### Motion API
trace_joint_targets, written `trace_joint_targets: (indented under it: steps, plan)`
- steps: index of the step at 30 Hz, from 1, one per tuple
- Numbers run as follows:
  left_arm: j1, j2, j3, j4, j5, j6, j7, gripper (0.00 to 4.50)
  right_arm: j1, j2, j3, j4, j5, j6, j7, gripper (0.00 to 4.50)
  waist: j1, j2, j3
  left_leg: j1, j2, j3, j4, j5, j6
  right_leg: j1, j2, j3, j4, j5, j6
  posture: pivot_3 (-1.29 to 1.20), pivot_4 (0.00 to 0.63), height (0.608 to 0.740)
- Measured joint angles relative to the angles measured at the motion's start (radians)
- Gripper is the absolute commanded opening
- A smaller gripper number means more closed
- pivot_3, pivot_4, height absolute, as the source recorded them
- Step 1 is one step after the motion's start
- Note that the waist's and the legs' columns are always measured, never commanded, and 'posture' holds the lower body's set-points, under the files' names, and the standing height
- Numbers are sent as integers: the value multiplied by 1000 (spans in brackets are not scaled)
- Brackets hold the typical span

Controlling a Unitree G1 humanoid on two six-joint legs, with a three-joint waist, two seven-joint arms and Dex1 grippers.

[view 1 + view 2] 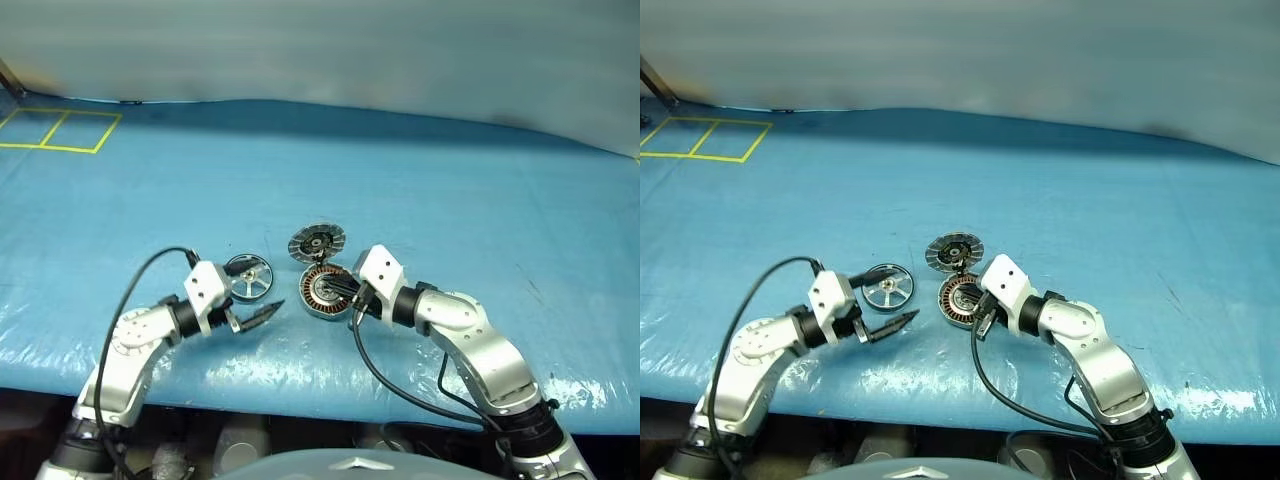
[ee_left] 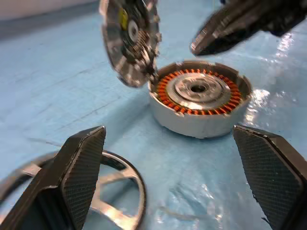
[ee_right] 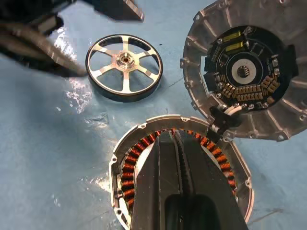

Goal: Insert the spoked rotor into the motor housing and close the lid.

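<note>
Right now your left fingers (image 2: 84, 172) stand apart beside the spoked rotor (image 3: 124, 67), while your right fingers (image 3: 180, 182), pressed together, hover over the motor housing (image 1: 327, 290), the lid (image 1: 316, 242) open.

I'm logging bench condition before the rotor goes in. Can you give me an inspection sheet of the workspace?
Surface: blue sheet, wrinkled, glossy at the near edge.
Rotor: flat on the sheet, left of the housing, not inserted.
Housing: open, copper windings exposed.
Lid: hinged up, inside showing.
Clutter: nothing seen.
Left gripper: open, empty, near the rotor.
Right gripper: shut, over the housing, holding nothing.
Cables: black cable looping off each wrist.
Surroundings: yellow squares at the far left.
</note>
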Motion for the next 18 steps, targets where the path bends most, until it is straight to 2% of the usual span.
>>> trace_joint_targets:
  steps: [5, 8, 10, 13, 18]
  plan:
    - [-81, 82, 19, -63, -83, 211, -5, 4500, 14, -7, -2, 50, -2, -29, -15, 51, -11, 1, 2, 2, 1, 0, 0, 0, 0, 0, 1, 1, 3, 0, 0, 0, 150, 740]
    - [-135, 178, 7, -70, -65, 341, -7, 4500, 15, -1, -3, 51, -1, -35, -25, 51, -11, -1, 4, 2, 2, 0, 0, 0, 0, 0, 3, 1, 4, 0, -1, 0, 150, 740]
    - [-198, 264, -28, -62, -15, 380, -43, 4113, 14, 0, -3, 57, 0, -36, -30, 0, -10, -2, 6, 2, 2, 0, 1, 0, 0, 0, 3, 2, 4, 0, 0, 0, 150, 740]
    - [-307, 377, -130, -23, 88, 382, -142, 3247, 7, 1, -3, 72, 1, -36, -32, 0, -8, -3, 8, 1, 2, 0, 1, 0, 0, 0, 3, 3, 3, 0, 0, 0, 150, 740]
    - [-571, 450, -360, 40, 305, 382, -332, 3247, -16, -16, -1, 97, 6, -31, -18, 0, -6, -3, 12, -2, 1, 0, 1, 0, 0, -2, 4, 3, 3, 0, 0, 0, 150, 740]
